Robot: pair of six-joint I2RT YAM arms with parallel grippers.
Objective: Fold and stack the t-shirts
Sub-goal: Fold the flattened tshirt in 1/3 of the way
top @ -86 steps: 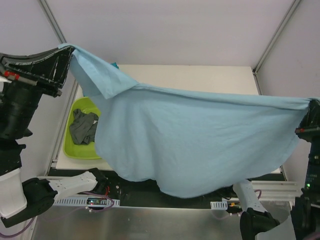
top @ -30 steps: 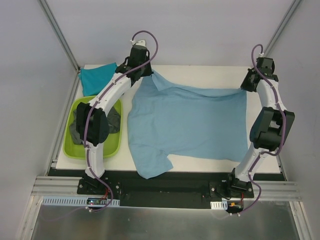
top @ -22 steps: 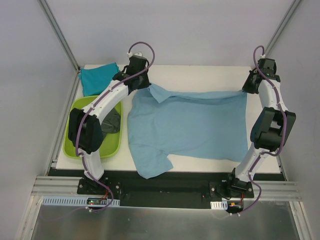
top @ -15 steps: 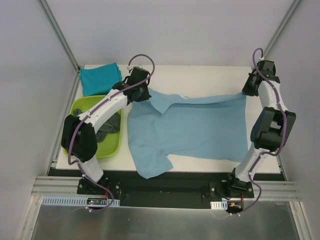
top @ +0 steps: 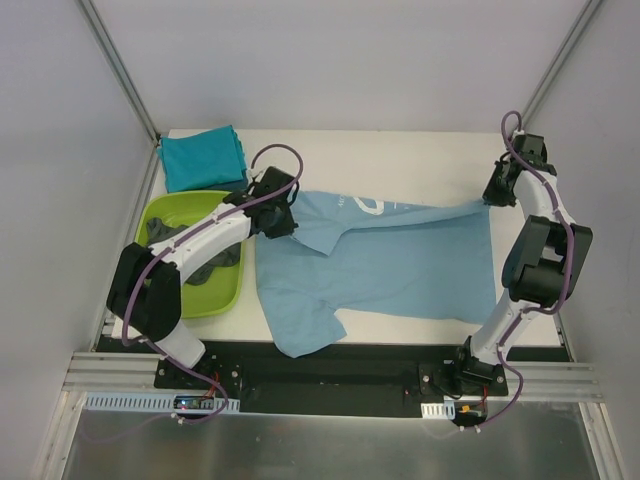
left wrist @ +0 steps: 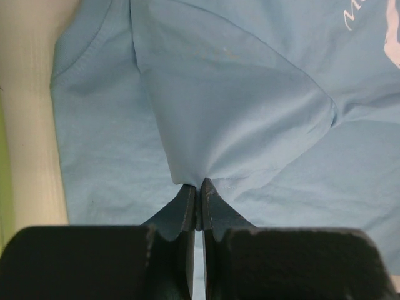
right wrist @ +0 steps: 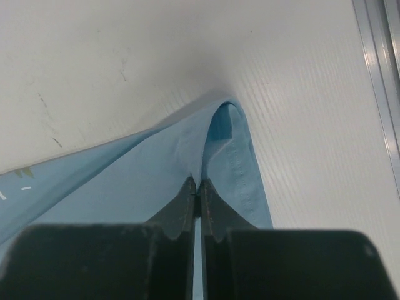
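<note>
Top external: left gripper (top: 284,223) pinches light blue t-shirt (top: 400,262) at 10 o'clock; right gripper (top: 491,199) pinches its 2 o'clock corner.

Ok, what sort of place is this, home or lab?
Probably a lab test cell: plain white walls on aluminium struts, arms bolted to a metal rail, a white worktable.

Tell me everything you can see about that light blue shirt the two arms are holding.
The light blue t-shirt looks like soft, thin cotton. It lies spread on the white table, one sleeve reaching the near edge. Its far left part is folded over, showing white print. The left gripper is shut on that folded corner; the right gripper is shut on the far right corner, lifting it into a small ridge.
</note>
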